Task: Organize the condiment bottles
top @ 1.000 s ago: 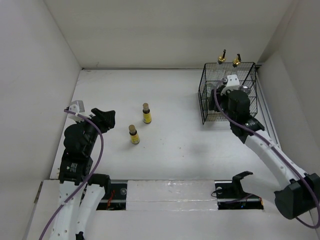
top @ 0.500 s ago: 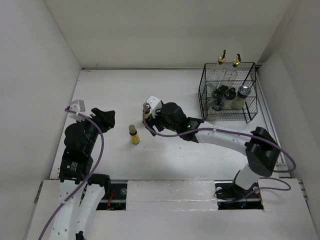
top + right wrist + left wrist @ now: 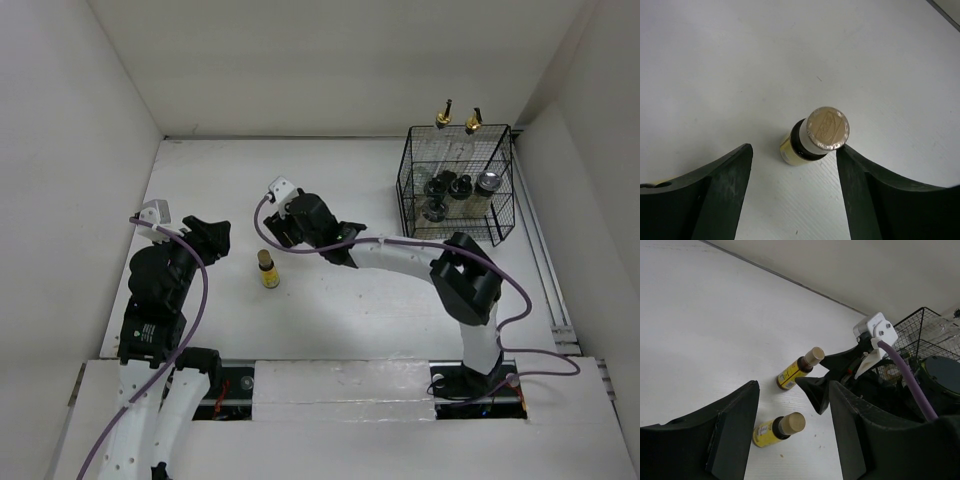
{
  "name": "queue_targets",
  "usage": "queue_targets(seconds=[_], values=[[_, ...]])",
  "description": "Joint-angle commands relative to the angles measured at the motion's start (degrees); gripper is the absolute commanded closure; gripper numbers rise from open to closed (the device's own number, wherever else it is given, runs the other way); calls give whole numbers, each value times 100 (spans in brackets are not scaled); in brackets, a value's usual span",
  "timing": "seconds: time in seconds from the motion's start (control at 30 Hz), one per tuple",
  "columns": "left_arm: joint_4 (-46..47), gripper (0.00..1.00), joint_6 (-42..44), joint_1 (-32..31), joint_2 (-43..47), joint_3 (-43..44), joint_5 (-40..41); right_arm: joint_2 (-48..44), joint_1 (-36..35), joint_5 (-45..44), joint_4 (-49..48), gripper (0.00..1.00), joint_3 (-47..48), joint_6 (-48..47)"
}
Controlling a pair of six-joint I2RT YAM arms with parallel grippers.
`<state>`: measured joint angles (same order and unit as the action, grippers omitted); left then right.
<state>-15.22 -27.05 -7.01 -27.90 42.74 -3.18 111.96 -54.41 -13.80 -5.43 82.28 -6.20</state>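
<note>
Two yellow condiment bottles with tan caps stand on the white table. The near one stands alone. The far one is hidden under my right arm in the top view. My right gripper hangs open over it, the cap close to the right-hand finger and nothing gripped. My left gripper is open and empty, left of both bottles. More condiment bottles stand in the wire basket: two cruets with gold spouts and several lidded jars.
The black wire basket sits at the far right corner against the white walls. My right arm stretches across the table's middle from its base at the near right. White walls close in the table on the left, back and right.
My right arm has swung from the basket leftward across the table and now hangs over the far yellow bottle. The left arm and both yellow bottles have not moved.
</note>
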Motion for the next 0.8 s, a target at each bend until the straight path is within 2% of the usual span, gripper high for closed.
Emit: queue_targets(seconds=[0.0, 0.17, 0.23, 0.3, 0.33, 0.4, 0.43, 0.5, 0.63, 0.73, 0.77], values=[[239, 47, 77, 41, 39, -38, -95, 106, 88, -193, -494, 28, 367, 75], [239, 47, 77, 41, 39, -38, -95, 273, 282, 17, -703, 34, 473, 294], [239, 47, 77, 41, 39, -38, -95, 343, 352, 166, -836, 42, 473, 356], [239, 47, 77, 41, 39, -38, -95, 413, 475, 229, -889, 44, 525, 426], [239, 47, 77, 41, -31, -38, -95, 414, 475, 325, -942, 53, 526, 426], [239, 47, 77, 41, -31, -38, -95, 484, 546, 431, -942, 63, 605, 478], [239, 47, 77, 41, 30, -38, -95, 484, 598, 579, -942, 72, 657, 479], [239, 47, 77, 41, 30, -38, -42, 415, 651, 720, -942, 84, 658, 541], [239, 47, 77, 41, 30, -38, -42, -348, 712, 774, -1213, 87, 176, 593], [239, 47, 77, 41, 30, -38, -42, -1560, 765, 546, -1267, 88, -457, 593], [239, 47, 77, 41, 30, -38, -42, -2233, 844, 545, -1267, 88, -798, 541]])
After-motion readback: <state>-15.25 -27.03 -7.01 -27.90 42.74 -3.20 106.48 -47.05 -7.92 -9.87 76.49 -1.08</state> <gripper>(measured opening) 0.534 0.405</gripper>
